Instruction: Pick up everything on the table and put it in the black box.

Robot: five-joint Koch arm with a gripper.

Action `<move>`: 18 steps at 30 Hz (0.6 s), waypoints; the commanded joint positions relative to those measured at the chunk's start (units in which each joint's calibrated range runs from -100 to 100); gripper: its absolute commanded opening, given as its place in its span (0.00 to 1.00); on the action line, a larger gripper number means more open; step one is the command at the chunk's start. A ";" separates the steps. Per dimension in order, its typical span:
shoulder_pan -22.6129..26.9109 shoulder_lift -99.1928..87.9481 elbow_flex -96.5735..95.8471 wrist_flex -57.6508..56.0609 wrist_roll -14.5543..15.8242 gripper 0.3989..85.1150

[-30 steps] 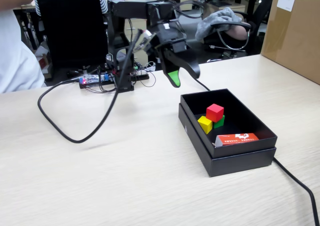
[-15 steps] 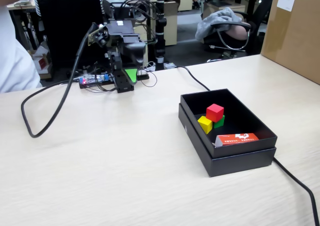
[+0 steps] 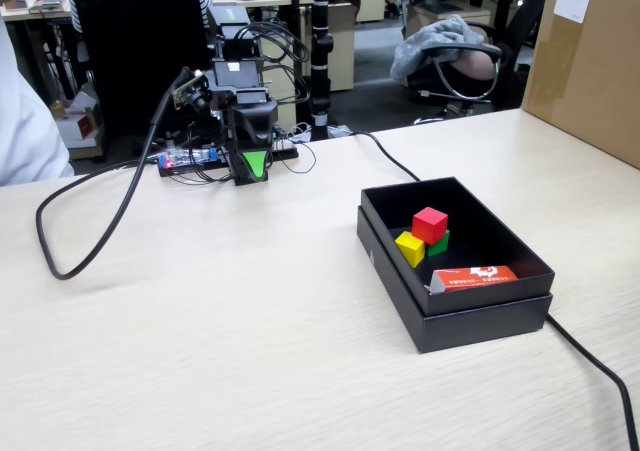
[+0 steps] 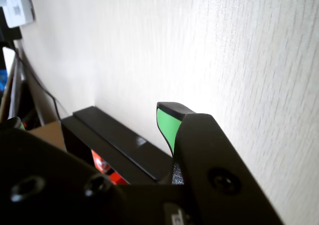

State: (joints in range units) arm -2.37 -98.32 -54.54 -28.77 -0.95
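The red cube (image 3: 430, 222) sits atop the yellow (image 3: 410, 247) and green (image 3: 440, 241) cubes in the black box (image 3: 470, 316), beside an orange carton (image 3: 475, 276), while the gripper (image 3: 254, 166) (jaws indistinguishable) hangs folded well beyond the box.

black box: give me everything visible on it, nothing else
The black box is shallow, rectangular, matte, cardboard-looking, with a stepped rim like an inner tray set in an outer one. It sits flat and open on the table, right of centre in the fixed view. Inside lie a red cube resting atop a yellow cube and green cube, plus an orange-red carton against the near wall. The claw is well clear.
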 commanded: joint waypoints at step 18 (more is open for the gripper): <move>-0.73 -1.68 -29.23 39.69 -1.07 0.62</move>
State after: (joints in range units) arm -2.91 -98.45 -84.94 6.23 -1.68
